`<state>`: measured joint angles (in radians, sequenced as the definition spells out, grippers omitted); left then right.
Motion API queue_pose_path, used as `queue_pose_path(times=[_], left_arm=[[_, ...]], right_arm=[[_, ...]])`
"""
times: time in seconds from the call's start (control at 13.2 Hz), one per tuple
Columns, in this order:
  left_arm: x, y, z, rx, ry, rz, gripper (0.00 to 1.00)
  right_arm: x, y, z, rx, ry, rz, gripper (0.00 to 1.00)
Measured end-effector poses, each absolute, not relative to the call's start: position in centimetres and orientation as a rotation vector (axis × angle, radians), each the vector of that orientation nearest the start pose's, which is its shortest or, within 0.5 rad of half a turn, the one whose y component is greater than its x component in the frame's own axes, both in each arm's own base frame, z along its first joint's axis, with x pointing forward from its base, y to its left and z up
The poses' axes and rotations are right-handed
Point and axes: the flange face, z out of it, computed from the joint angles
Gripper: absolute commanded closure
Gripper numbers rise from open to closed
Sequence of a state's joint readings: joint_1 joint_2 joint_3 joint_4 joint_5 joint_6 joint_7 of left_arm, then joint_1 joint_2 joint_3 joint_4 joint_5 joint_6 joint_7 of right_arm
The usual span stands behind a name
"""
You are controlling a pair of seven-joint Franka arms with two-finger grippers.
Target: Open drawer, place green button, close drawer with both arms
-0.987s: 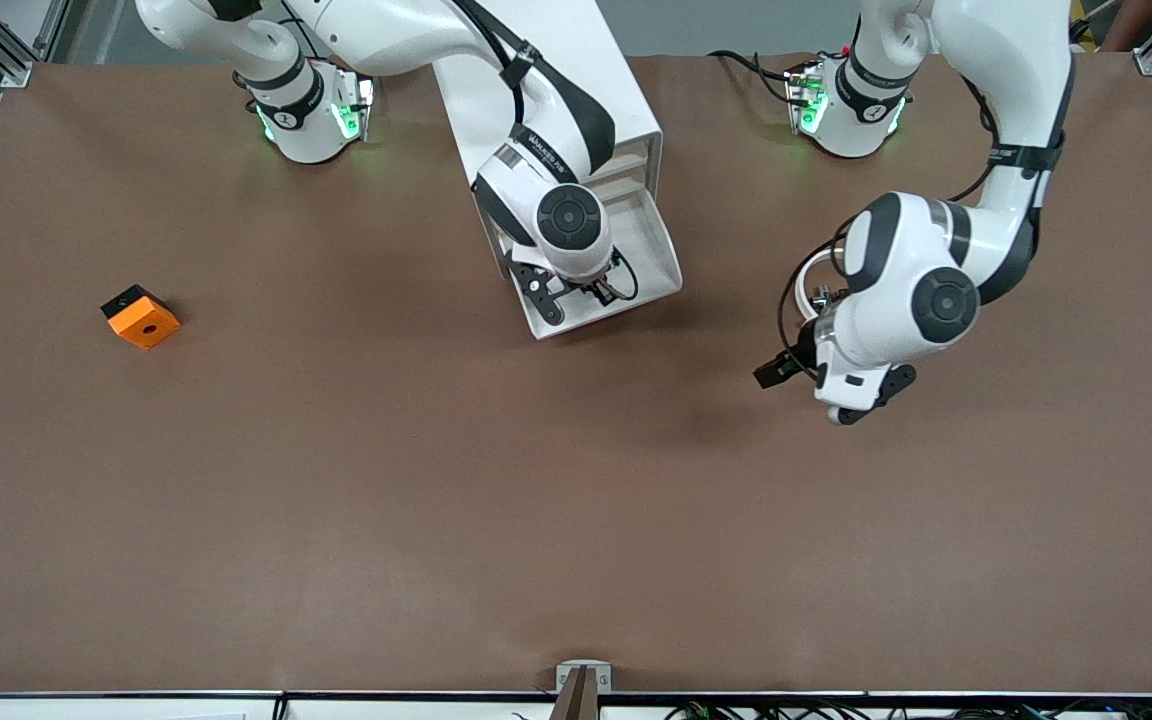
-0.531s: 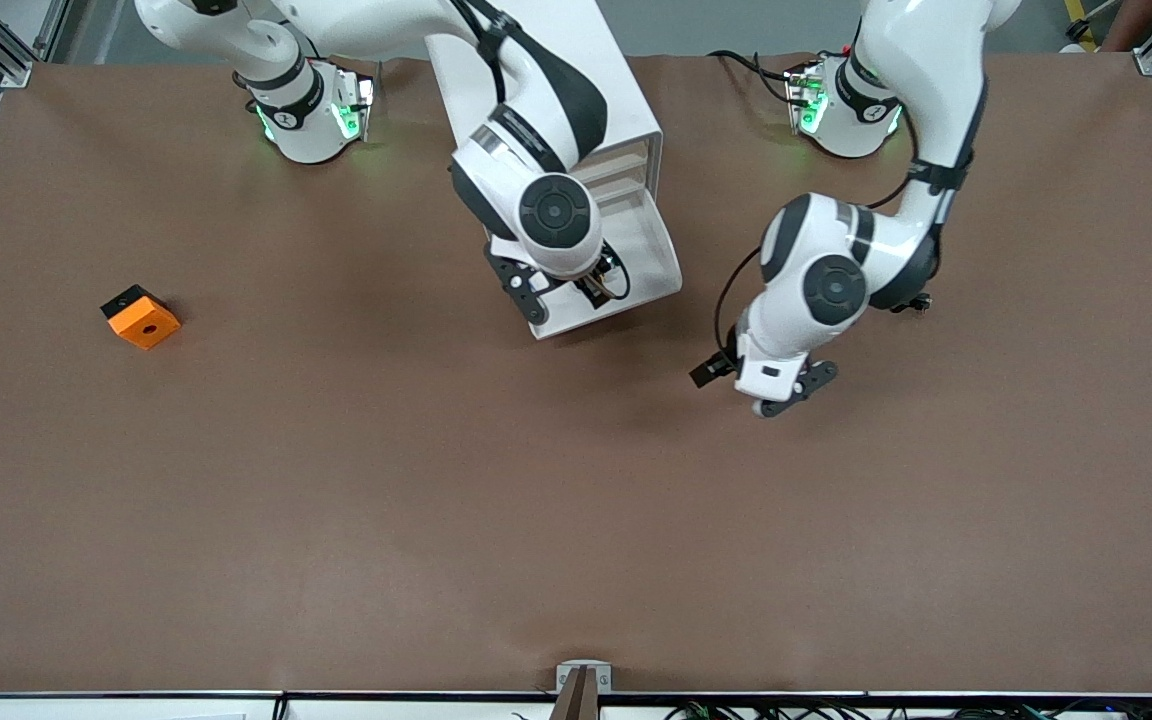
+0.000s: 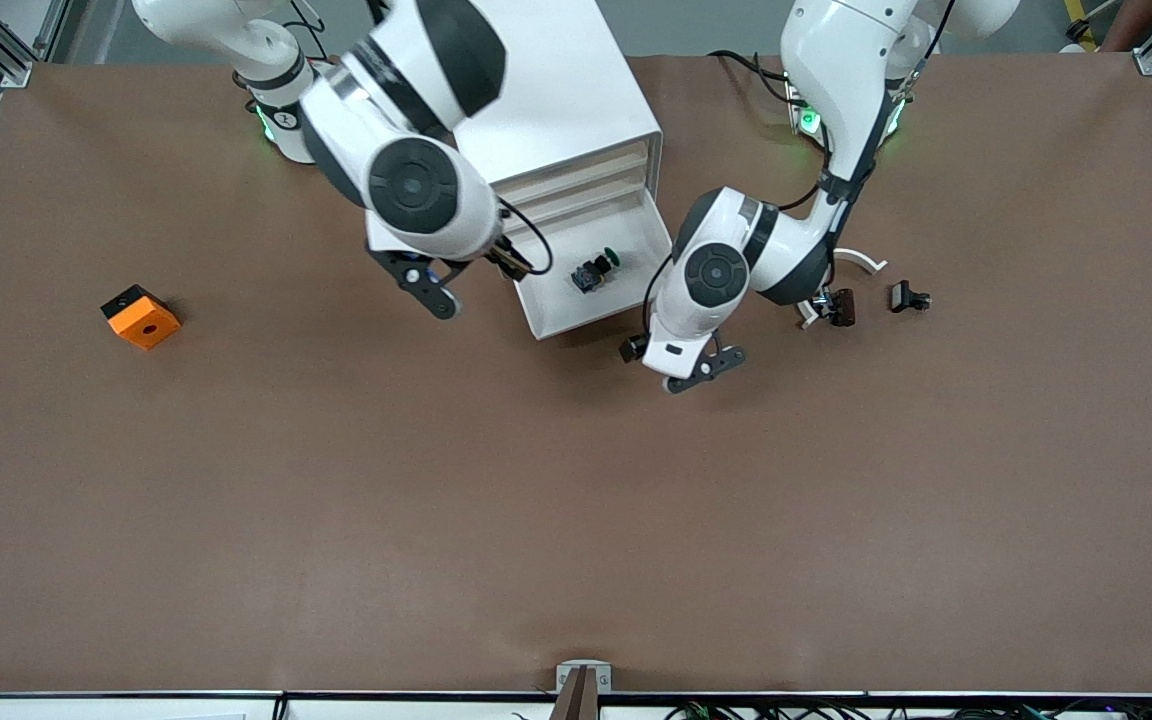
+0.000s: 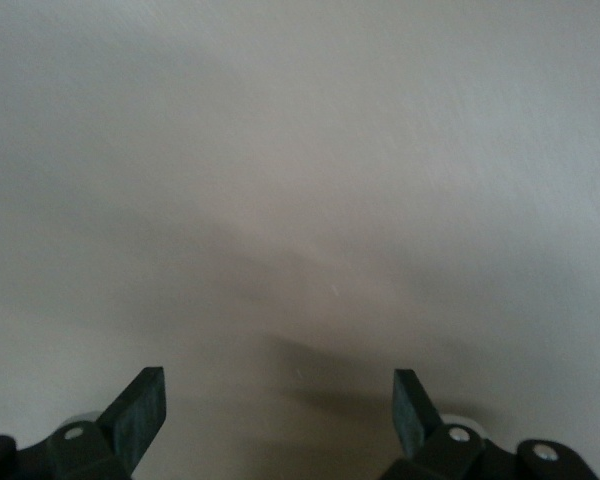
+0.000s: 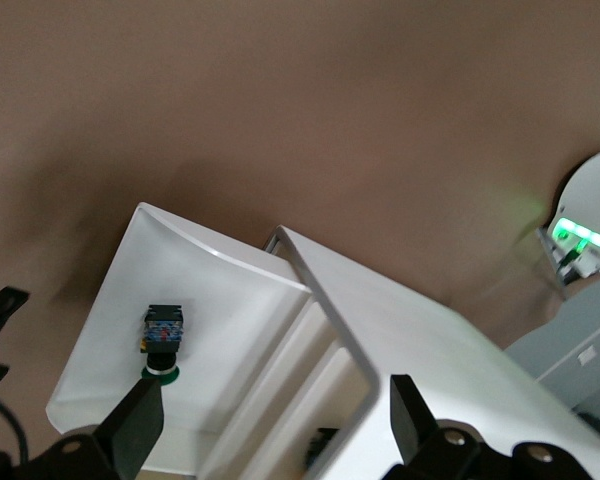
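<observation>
The drawer (image 3: pixel 576 320) stands pulled out of the white cabinet (image 3: pixel 556 80) toward the front camera. In it lies the button (image 3: pixel 593 272), green cap and black body, on its side. The right wrist view shows the button (image 5: pixel 163 340) on the drawer's white floor (image 5: pixel 220 300). My right gripper (image 3: pixel 471 278) hangs open and empty beside the drawer, toward the right arm's end; its tips (image 5: pixel 275 420) frame the cabinet (image 5: pixel 430 340). My left gripper (image 3: pixel 674 360) hovers open and empty over bare table by the drawer's front corner; its wrist view (image 4: pixel 277 405) shows only table.
An orange square block (image 3: pixel 141 317) lies toward the right arm's end of the table. Two small black clip pieces (image 3: pixel 841 303) (image 3: pixel 908 297) and a white curved strip (image 3: pixel 861 260) lie toward the left arm's end, beside the left arm's elbow.
The right gripper opened over the drawer, left the button in it and swung up and away toward its own end. The left arm swept in toward the drawer's front corner.
</observation>
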<state>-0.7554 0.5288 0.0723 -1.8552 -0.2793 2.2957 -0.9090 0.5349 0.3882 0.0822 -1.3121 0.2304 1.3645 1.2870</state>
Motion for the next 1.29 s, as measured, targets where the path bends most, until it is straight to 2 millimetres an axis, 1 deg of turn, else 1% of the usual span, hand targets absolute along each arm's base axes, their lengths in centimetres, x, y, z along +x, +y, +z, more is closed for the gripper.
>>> queue_pose_path(times=[0.08,0.15,0.3,0.46,0.53,0.83,0.99,1.06,1.14,1.29], left_arm=[[47.6,-41.8,22.8,-3.121,-0.627,0.293,0.00],[46.5,-42.9,22.8,-3.118,-0.625,0.307,0.00],[44.4,-45.0,22.5,-3.109,-0.622,0.333,0.00],[42.3,-46.7,22.0,-3.100,-0.609,0.353,0.00],[41.2,-47.7,21.9,-3.096,-0.605,0.367,0.00],[36.2,-51.2,21.7,-3.064,-0.609,0.455,0.00],[34.4,-52.2,21.7,-3.040,-0.599,0.496,0.00],[33.8,-52.5,21.7,-3.033,-0.602,0.506,0.00],[33.5,-52.7,21.8,-3.029,-0.606,0.513,0.00],[33.5,-52.7,21.8,-3.023,-0.623,0.517,0.00]], right_arm=[[50.9,36.2,51.6,-3.026,0.925,0.652,0.00],[50.9,33.7,52.9,-3.028,0.815,0.641,0.00],[51.0,28.1,54.7,-3.023,0.617,0.620,0.00],[51.2,22.7,55.4,-3.032,0.482,0.586,0.00],[51.2,20.4,55.6,-3.047,0.424,0.566,0.00],[51.4,13.0,55.8,-3.044,0.236,0.526,0.00],[51.7,9.9,55.8,-3.058,0.148,0.452,0.00],[51.5,8.8,55.7,-3.065,0.108,0.405,0.00],[51.1,8.1,55.5,-3.066,0.077,0.367,0.00],[49.9,7.1,55.6,-3.068,0.037,0.327,0.00]])
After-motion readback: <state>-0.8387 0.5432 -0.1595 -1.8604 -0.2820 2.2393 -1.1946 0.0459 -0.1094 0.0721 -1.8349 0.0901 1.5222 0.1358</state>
